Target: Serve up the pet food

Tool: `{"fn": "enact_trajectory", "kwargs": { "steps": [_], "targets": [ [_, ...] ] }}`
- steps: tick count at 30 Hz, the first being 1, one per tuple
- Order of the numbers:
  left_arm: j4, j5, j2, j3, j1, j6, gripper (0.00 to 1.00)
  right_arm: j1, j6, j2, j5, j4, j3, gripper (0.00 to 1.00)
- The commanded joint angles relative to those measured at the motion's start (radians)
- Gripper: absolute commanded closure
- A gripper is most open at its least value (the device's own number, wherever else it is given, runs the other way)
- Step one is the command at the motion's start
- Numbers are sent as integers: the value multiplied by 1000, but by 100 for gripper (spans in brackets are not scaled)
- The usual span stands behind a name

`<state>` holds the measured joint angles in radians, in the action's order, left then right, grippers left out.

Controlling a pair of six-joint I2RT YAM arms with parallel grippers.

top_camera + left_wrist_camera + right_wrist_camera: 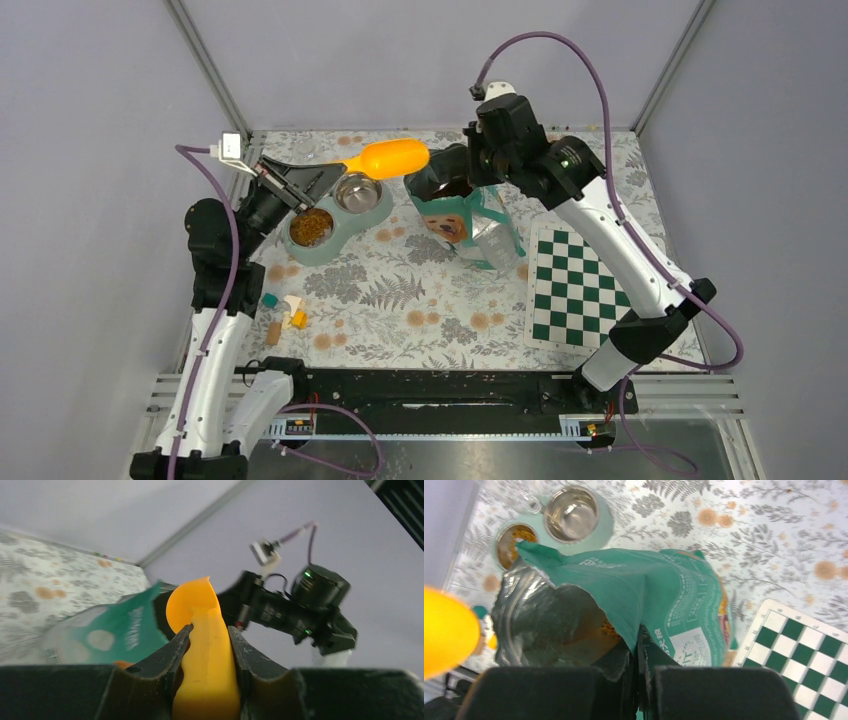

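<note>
I am taking the teal feeder [327, 256] as reference. Pet food [311, 228] is lying in its left bowl. The steel bowl [357, 190] beside that is showing bare metal.

The left gripper [325, 175] is hanging high over the feeder's far edge, its jaws squeezing the handle of the orange scoop [393, 157]. The scoop's cup is pointing away from the feeder toward the bag [455, 222]. In the left wrist view the handle is filling the gap between the fingers [172, 655]. I cannot tell whether the cup is carrying any kibble, since its inside is facing away.

The bag is standing just right of the feeder with its mouth open. The right gripper [478, 160] is pinching the bag's torn rim with its jaws nearly together on the foil. From the right wrist camera I am making out a brown-orange patch deep inside the bag. Most of the interior is dark, and the scoop is only an orange blur at the frame edge.

Small wooden blocks [285, 315] are lying nearer the arm bases than the feeder. A chessboard [580, 290] is sitting well right of it, beyond the bag, with the right arm covering part of it.
</note>
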<state>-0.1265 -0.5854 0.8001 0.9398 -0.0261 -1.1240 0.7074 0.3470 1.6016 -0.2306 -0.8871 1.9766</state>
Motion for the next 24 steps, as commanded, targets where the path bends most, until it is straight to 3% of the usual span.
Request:
{"fn": "enact_trajectory", "kwargs": {
  "steps": [1,13,24],
  "targets": [
    [-139,5,16,53,-104,-40,100,61,-108,21,-140,-25,172,100],
    [224,196,51,73,-292,141,100,135,-152,87,-220,-71,278,100],
    [450,398,238,193,-402,156,100,270,-179,183,-294,-46,337,100]
  ]
}}
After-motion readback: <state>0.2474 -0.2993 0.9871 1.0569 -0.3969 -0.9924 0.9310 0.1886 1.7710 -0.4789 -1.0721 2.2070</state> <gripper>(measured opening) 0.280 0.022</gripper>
